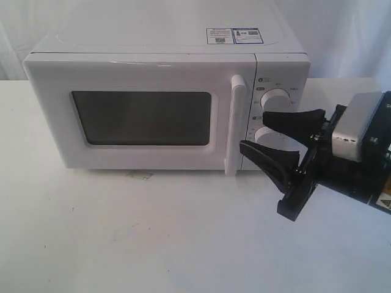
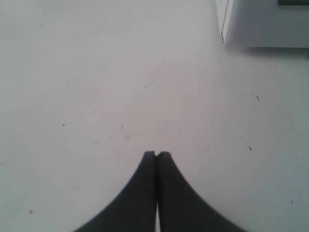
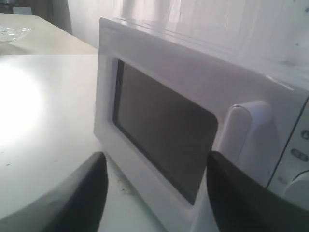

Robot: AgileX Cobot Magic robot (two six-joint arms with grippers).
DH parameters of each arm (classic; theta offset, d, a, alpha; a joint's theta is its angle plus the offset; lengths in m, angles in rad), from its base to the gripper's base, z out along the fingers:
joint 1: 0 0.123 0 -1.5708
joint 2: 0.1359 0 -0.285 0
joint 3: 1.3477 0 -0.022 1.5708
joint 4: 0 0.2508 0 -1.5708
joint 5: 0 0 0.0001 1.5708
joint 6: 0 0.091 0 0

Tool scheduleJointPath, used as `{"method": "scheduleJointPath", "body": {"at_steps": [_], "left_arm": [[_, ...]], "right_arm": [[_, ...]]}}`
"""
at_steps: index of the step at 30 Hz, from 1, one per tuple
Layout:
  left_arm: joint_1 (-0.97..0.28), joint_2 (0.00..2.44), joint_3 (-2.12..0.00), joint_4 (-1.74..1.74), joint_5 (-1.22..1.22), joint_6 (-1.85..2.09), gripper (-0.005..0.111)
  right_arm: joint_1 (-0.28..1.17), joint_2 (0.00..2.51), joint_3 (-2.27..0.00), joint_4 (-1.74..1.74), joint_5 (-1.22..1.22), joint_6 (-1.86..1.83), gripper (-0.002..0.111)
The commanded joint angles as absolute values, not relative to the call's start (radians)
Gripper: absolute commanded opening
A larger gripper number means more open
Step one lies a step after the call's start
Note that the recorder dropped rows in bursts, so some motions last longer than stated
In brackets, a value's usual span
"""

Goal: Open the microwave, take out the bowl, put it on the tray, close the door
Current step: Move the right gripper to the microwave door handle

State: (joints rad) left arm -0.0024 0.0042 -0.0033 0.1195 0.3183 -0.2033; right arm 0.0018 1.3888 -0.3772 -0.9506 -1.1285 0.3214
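Open table (image 1: 153, 232) before door (image 1: 146, 116) — handle (image 1: 237, 122) unblocked; right tool (image 1: 253, 132) fronts knobs (image 1: 276, 97).

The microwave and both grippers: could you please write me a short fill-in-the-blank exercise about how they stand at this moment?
The door of the microwave is ____. The right gripper, beside the handle, is ____. The left gripper, over the table, is ____. Next to the handle sit ____ round knobs.
Missing words: closed; open; shut; two.
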Motion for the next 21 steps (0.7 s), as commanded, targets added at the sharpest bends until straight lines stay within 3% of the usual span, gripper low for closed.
{"method": "scheduleJointPath", "body": {"at_steps": [1,21], "left_arm": [[-0.001,0.0,0.0,0.112,0.333,-0.205,0.0],[-0.001,0.0,0.0,0.112,0.333,-0.205,0.0]], "right_arm": [[0.0,1.47,-0.393,-0.879,-1.201,0.179,0.057],[0.04,1.747,-0.527,-0.841,-1.221,0.158,0.057]]}}
